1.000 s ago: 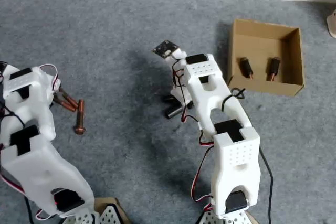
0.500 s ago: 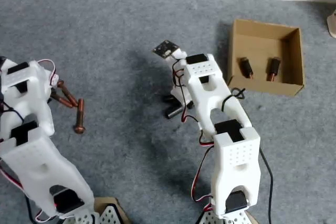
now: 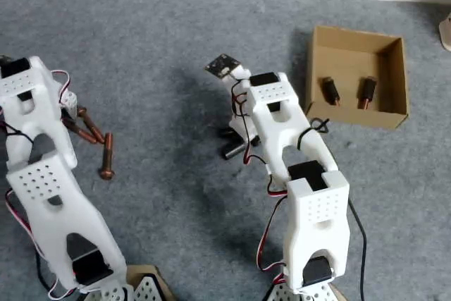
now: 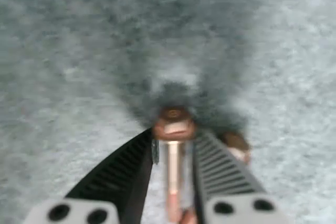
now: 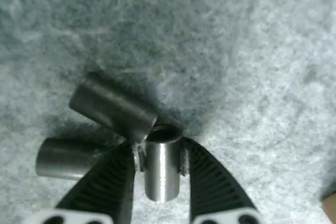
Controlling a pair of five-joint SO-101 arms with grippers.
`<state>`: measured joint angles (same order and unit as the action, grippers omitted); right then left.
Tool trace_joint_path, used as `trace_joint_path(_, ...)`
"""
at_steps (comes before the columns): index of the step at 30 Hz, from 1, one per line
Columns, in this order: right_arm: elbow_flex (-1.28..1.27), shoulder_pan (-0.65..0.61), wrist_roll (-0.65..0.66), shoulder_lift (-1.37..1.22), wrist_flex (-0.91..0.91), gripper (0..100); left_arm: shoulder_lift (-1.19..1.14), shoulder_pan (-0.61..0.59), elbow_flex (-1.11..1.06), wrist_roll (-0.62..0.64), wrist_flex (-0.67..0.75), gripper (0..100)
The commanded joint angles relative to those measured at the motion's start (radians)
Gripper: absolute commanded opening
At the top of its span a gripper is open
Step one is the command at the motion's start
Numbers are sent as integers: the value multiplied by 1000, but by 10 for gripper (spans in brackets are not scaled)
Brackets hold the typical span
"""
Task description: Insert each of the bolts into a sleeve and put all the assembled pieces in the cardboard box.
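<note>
Left side first: three copper-coloured metal bolts [image 3: 106, 156] lie on the grey carpeted table [image 3: 162, 47]. The left gripper [image 4: 176, 140] has its jaws drawn in close on one bolt [image 4: 174, 169], head pointing away, with a second bolt just beside it. In the middle, three short grey steel sleeves [image 3: 235, 150] sit bunched together. The right gripper [image 5: 159, 148] is pinched onto one sleeve [image 5: 161, 169], and the other two lie right beside it. At the far right, the open brown cardboard box [image 3: 356, 119] holds two assembled pieces [image 3: 330, 91], lying apart, side by side.
</note>
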<state>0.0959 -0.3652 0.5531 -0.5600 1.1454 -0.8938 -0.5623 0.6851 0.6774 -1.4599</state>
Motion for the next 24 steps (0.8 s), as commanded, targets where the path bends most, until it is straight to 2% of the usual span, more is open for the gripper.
trace_joint_path(1, -27, -4, -11, 2, -2, 7, -53, -5, 77, -3, -75, 19)
trace_joint_path(7, -27, -4, -11, 2, -2, 7, -73, 27, 122, 68, -94, 5)
trace_joint_path(11, -27, -4, -11, 2, -2, 7, -73, 61, 194, 61, -101, 4)
trace_joint_path(13, -27, -2, -11, 2, -2, 7, -71, 74, 239, 15, -103, 4)
trace_joint_path(19, -27, 13, -11, 4, -5, 7, -71, 131, 507, -35, -264, 4)
trace_joint_path(24, -28, 18, -58, 13, -30, 7, -76, 153, 751, -35, -290, 4)
